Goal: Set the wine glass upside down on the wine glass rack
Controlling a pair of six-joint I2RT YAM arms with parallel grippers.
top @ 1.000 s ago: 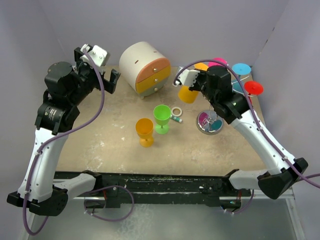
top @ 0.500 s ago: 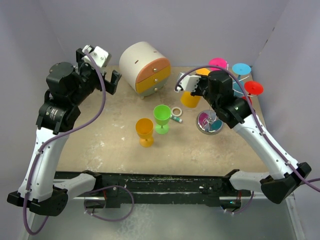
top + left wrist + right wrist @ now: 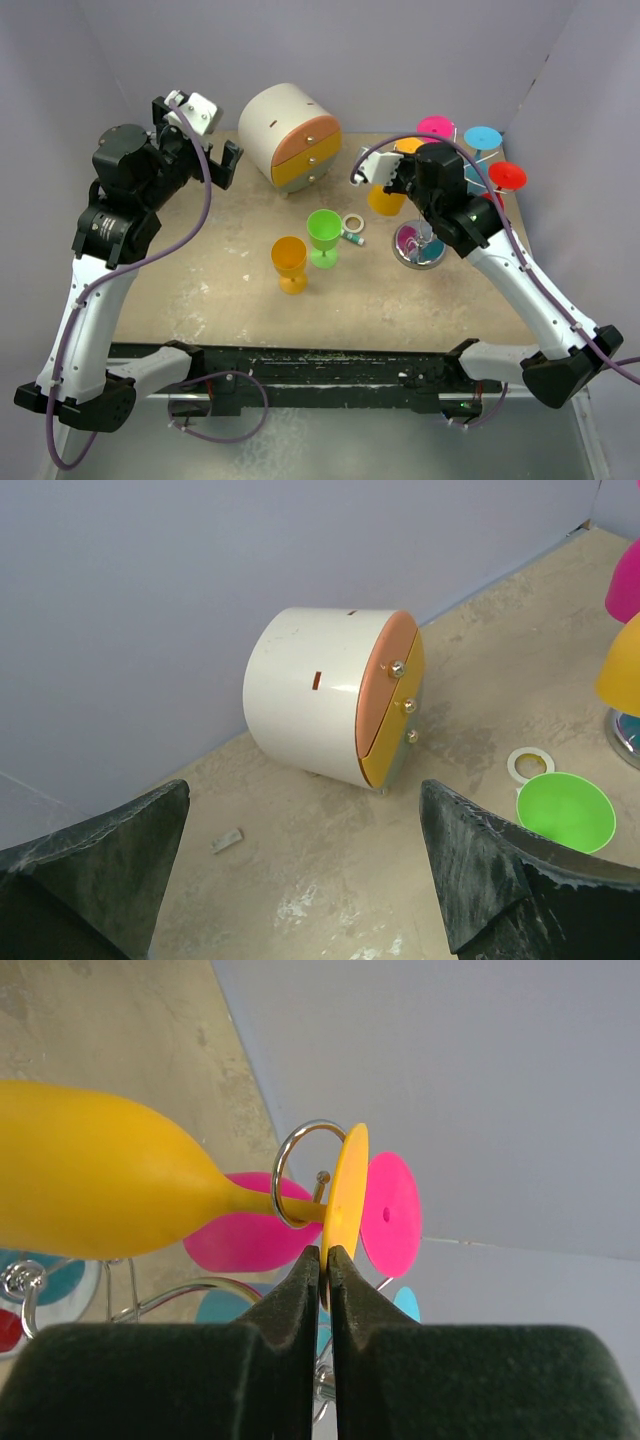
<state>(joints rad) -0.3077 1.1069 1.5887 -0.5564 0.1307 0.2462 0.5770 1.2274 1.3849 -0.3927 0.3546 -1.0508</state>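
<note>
no legible text, labels, numbers

- Our left arm (image 3: 90, 300) rises from its base at the near left, bends at the elbow, and carries its wrist high over the far left.
- Our left gripper (image 3: 305, 810) hangs in the air, jaws spread wide.
- Our right arm (image 3: 520, 285) stretches from the near right base toward the far right.
- Our right gripper (image 3: 324, 1252) pinches the thin foot of the yellow glass (image 3: 100, 1190), jaws almost touching.
</note>
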